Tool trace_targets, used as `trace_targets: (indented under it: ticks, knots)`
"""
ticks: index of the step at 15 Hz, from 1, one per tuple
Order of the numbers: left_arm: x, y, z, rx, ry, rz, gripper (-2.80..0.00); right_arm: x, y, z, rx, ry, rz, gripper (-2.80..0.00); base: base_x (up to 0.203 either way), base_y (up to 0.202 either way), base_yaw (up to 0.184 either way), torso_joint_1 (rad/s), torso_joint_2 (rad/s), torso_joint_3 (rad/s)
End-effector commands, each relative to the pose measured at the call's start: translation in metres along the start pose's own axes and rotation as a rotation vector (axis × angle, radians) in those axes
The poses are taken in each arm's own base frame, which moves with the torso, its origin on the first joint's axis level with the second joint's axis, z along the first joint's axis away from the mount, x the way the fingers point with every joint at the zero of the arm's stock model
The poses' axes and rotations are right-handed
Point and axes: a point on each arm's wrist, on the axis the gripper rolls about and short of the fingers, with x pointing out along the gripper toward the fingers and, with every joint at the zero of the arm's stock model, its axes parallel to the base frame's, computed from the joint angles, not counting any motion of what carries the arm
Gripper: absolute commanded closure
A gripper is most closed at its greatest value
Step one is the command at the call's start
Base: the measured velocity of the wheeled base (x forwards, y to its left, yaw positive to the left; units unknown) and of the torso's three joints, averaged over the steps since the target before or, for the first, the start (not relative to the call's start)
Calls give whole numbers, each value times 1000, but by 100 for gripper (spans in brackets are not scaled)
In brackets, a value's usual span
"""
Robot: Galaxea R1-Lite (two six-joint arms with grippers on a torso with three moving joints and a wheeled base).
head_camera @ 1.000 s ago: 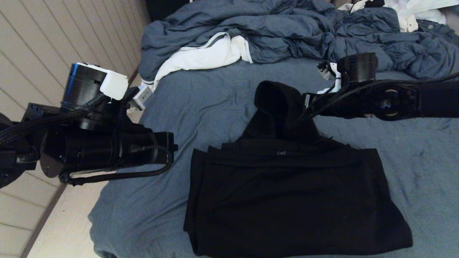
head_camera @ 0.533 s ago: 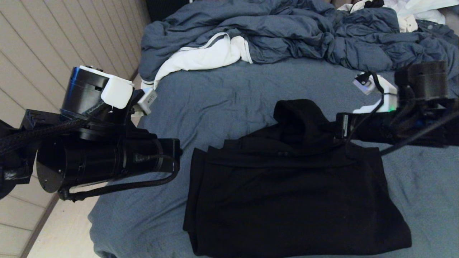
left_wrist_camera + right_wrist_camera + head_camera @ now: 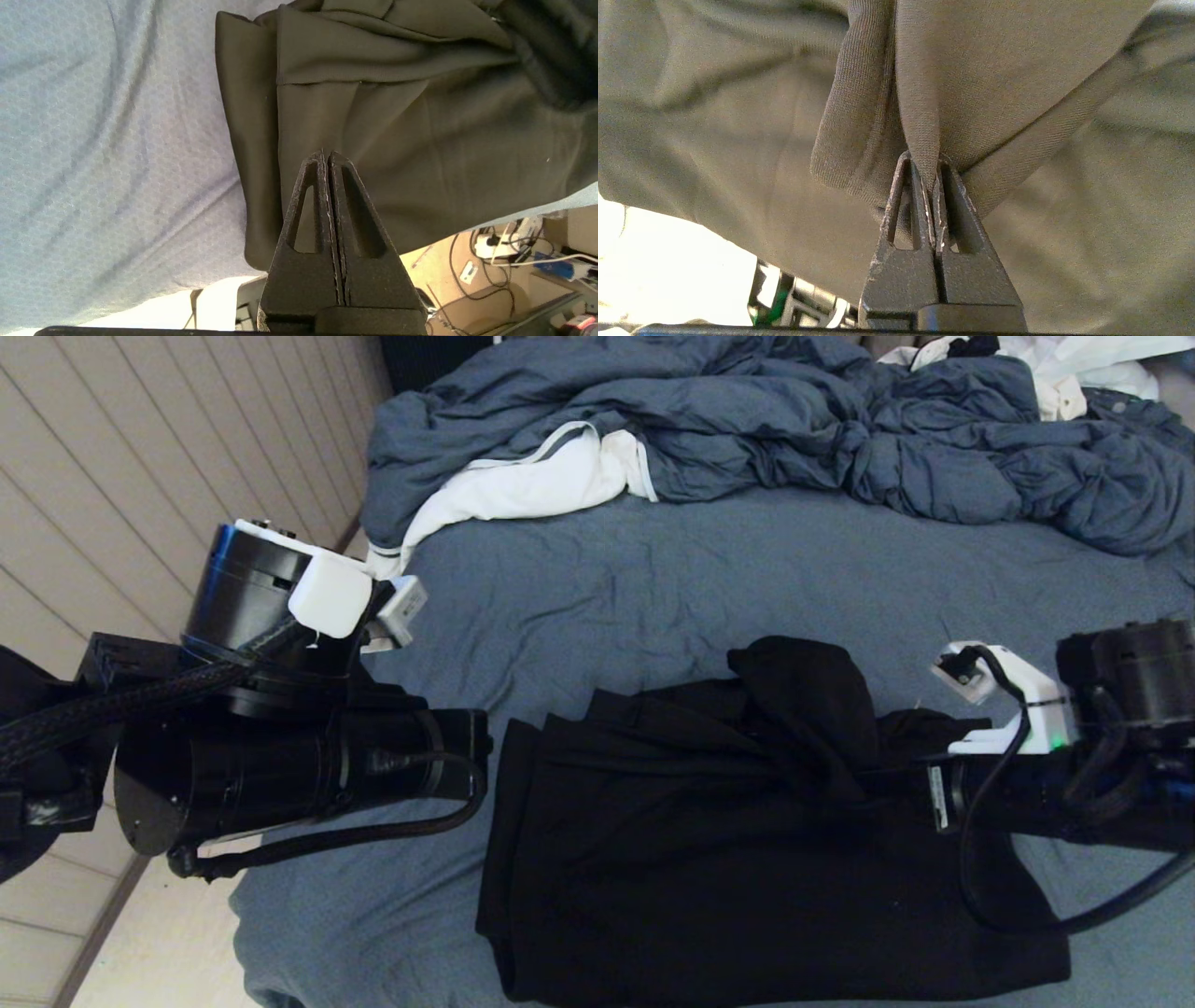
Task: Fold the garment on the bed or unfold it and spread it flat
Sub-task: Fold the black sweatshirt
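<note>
The garment (image 3: 747, 887), a black hoodie, lies folded into a rough rectangle on the near part of the bed (image 3: 607, 588). Its hood (image 3: 803, 709) is drawn back over the folded body. My right gripper (image 3: 882, 782) reaches in from the right and is shut on a fold of the hood; the right wrist view shows the fabric (image 3: 920, 93) pinched between the jaws of that gripper (image 3: 934, 163). My left gripper (image 3: 326, 154) is shut on nothing and hovers above the garment's left edge (image 3: 247, 140).
A rumpled blue-grey duvet (image 3: 747, 420) fills the far side of the bed, with a white cloth with grey trim (image 3: 532, 481) beside it. More white clothing (image 3: 1074, 373) lies far right. The bed's left edge drops to the floor (image 3: 168, 933).
My right gripper has come toward the near side, dragging the hood from beyond the folded body onto it. The left arm has drifted slightly to the right.
</note>
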Motion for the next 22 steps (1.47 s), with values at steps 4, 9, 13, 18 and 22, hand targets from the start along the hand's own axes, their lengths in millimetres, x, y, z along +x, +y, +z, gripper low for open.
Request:
trace_targets:
  ticks: [4, 9, 13, 18, 22]
  knots:
    - [3, 2, -5, -7, 21, 8, 0, 43, -9, -33, 16, 84, 7, 0, 0, 0, 0, 0, 0, 0]
    - [10, 1, -8, -11, 7, -2, 0, 65, -15, -46, 32, 145, 0, 0, 0, 0, 0, 0, 0, 0]
    - [15, 3, -14, -8, 10, -2, 0, 73, -17, -44, 21, 106, -23, -280, 0, 0, 0, 0, 0, 0]
    - [16, 2, -13, -7, 12, -3, 0, 54, -13, -35, 15, 40, -21, -280, 0, 0, 0, 0, 0, 0]
    - [21, 1, -13, -6, 15, -2, 0, 18, -9, -30, 3, -54, -35, -280, 0, 0, 0, 0, 0, 0]
